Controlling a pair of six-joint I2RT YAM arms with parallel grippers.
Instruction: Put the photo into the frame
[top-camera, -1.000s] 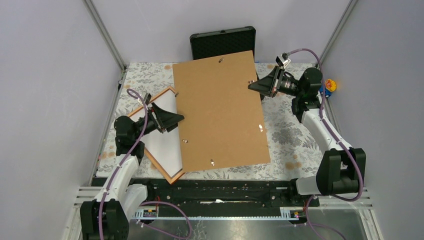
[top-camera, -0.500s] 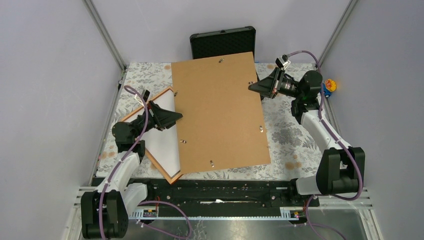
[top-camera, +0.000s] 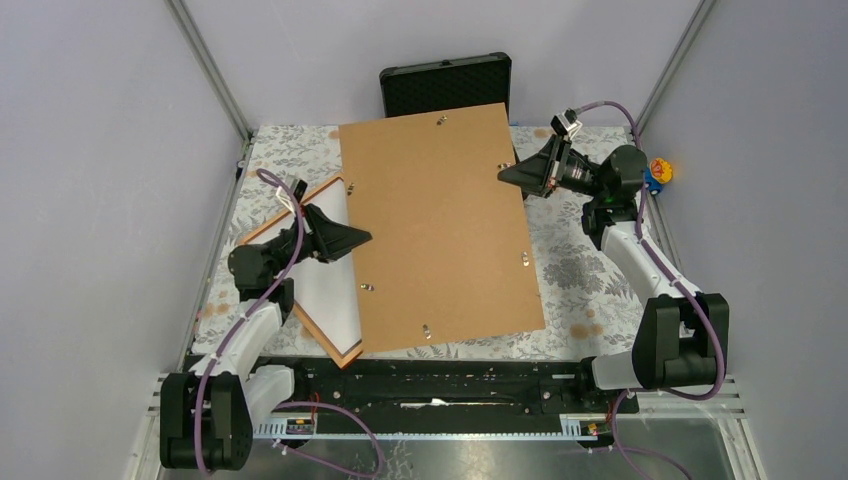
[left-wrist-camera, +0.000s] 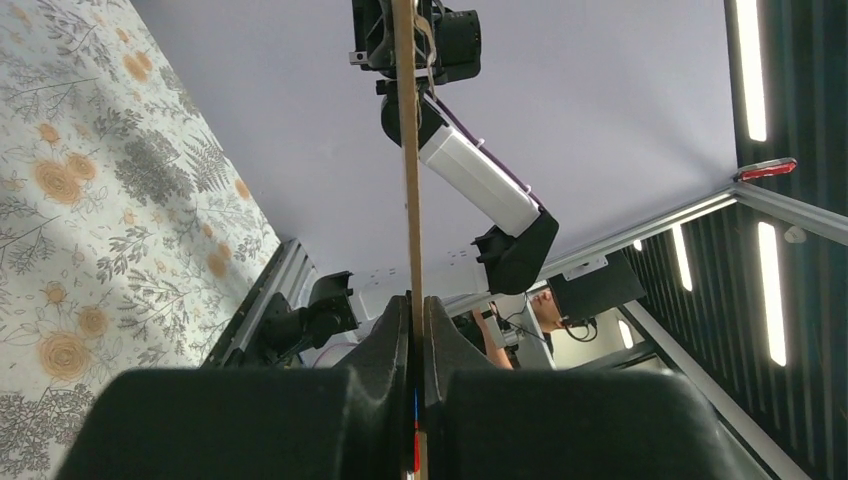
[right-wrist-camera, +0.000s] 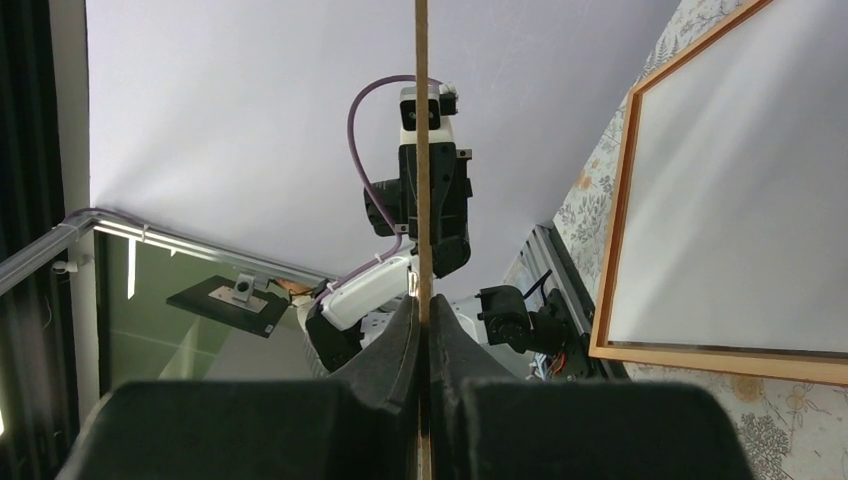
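The thin orange-brown frame (top-camera: 331, 345) lies flat at the table's left, also seen in the right wrist view (right-wrist-camera: 612, 250). Inside it lies the photo (top-camera: 330, 290), white back up (right-wrist-camera: 730, 200). A large brown backing board (top-camera: 440, 225) is held above the table, covering the frame's right part. My left gripper (top-camera: 362, 237) is shut on the board's left edge, with the board seen edge-on (left-wrist-camera: 408, 150) between its jaws (left-wrist-camera: 416, 305). My right gripper (top-camera: 503, 173) is shut on the board's right edge (right-wrist-camera: 421, 120), jaws pressed to it (right-wrist-camera: 422, 305).
A black hard case (top-camera: 446, 85) stands open at the back edge behind the board. A small yellow and blue toy (top-camera: 659, 172) sits beyond the right arm. The floral tablecloth (top-camera: 590, 270) shows to the right of the board. Grey walls close in both sides.
My left gripper has closed on the board's left edge. The board has hardly moved. The right gripper keeps its hold.
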